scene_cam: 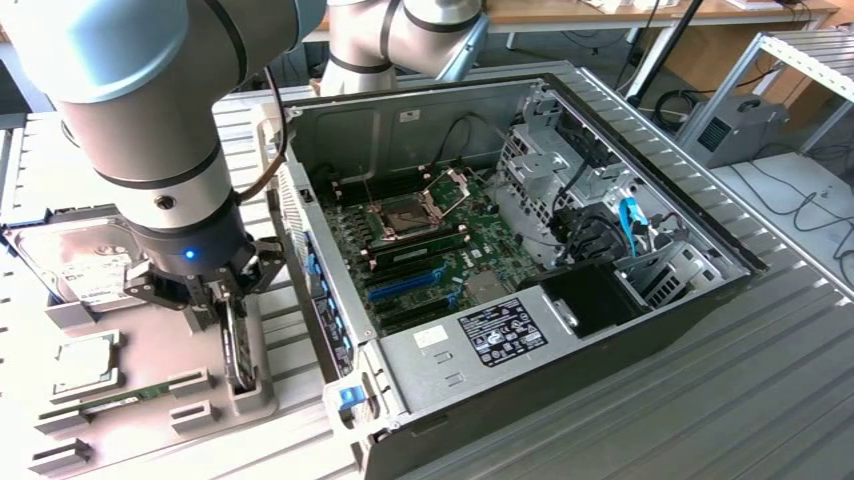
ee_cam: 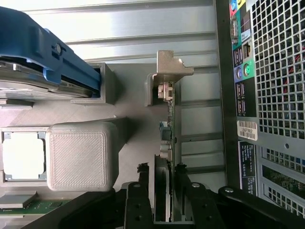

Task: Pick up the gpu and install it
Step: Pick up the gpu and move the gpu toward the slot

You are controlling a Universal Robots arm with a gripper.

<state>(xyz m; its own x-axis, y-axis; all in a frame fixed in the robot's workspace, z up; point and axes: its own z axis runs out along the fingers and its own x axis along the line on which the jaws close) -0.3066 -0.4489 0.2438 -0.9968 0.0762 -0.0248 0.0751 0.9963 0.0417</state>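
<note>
Wrist view: we see the gripper (ee_cam: 164,171), jaws apart, straddling the gpu (ee_cam: 171,124) standing on edge, its long axis pointing bracket-first away from it.

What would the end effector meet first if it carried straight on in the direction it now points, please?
Most likely the gpu: the end effector points straight down over the card, which stands on edge in the grey holder. How much gap remains is unclear.

Ribbed metal tabletop (scene_cam: 747,400) below, wooden desk (scene_cam: 627,12) along the back, aluminium rack (scene_cam: 790,48) at the exterior view's right, cables (scene_cam: 817,205) trailing over the floor (scene_cam: 758,188)
</note>
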